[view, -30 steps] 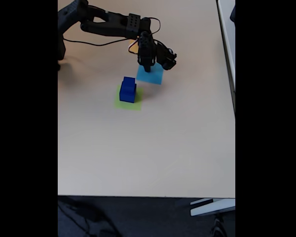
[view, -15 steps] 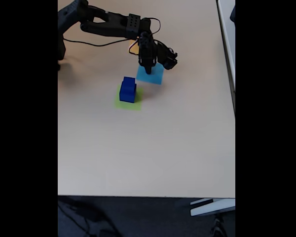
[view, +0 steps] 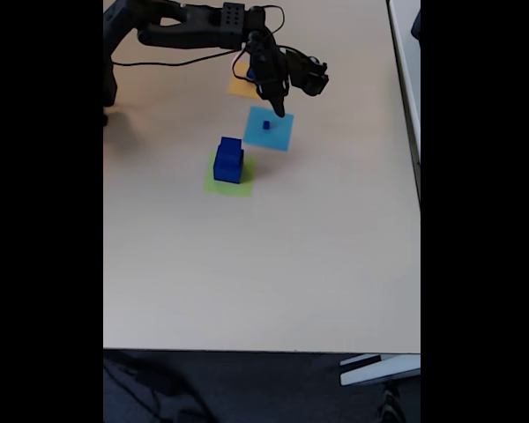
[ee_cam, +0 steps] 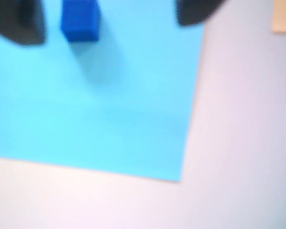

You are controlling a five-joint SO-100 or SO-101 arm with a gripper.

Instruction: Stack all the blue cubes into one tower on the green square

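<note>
The gripper [view: 277,109] is held open and empty above the blue sheet [view: 269,130]. The small cube [ee_cam: 79,21] is seen between its fingers and lower down, left alone on that sheet. Two cubes [view: 228,159] are stacked on the green square [view: 228,183], off to one side, so the larger cube on the orange square is probably needed next.

Wrist view blurred — gripper [ee_cam: 107,19] fingertips cut off at the top edge.

I see dark-blue cubes [view: 228,160] on a lime-green square [view: 229,182] — small blue cube [ee_cam: 79,20] on light-blue square [ee_cam: 95,90]; orange square [view: 241,86]; black gripper [view: 277,107].
</note>
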